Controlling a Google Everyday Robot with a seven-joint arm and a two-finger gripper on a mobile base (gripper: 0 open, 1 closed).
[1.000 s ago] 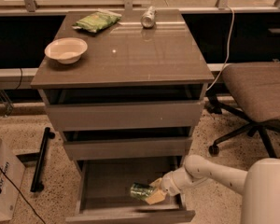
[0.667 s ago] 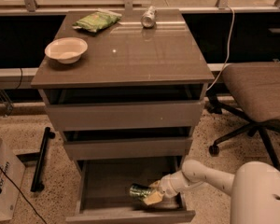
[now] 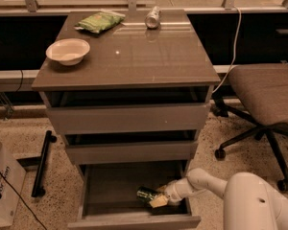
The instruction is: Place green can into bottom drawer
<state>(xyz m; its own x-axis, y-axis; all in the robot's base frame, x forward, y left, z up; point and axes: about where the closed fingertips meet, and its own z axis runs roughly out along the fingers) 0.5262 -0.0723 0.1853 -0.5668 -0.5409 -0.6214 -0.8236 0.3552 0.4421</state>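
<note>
The bottom drawer is pulled open at the foot of the grey-brown cabinet. The green can lies on its side inside the drawer, toward the right. My gripper reaches down into the drawer from the right, its fingers around the can's right end. The white arm runs off to the lower right.
On the cabinet top sit a white bowl, a flat green snack bag and a silver can on its side. An office chair stands to the right. A cardboard box and black bar are on the floor, left.
The view is unchanged. The arm has shifted a little lower and left in the drawer; the can stays at the gripper.
</note>
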